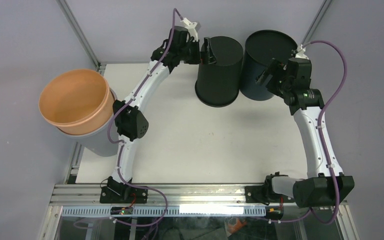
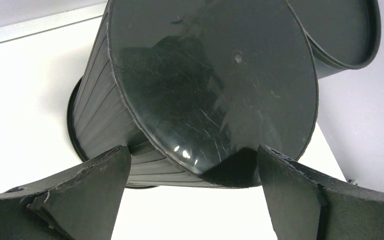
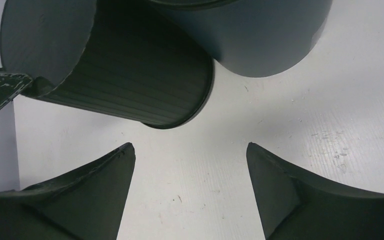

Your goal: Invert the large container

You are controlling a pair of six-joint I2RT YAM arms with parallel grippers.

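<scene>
A ribbed black container stands at the back of the table with its flared rim down and its flat base up. It fills the left wrist view, glossy base towards the camera. My left gripper is open beside its upper edge; the base edge lies just beyond the spread fingertips. A wider, smooth dark container stands right of it, also in the right wrist view. My right gripper is open and empty against that container's near side, jaws over bare table.
An orange tub sits on a grey bin at the table's left edge. The white table spreads in front of the two dark containers. Frame posts rise at the back corners; the back wall is close behind the containers.
</scene>
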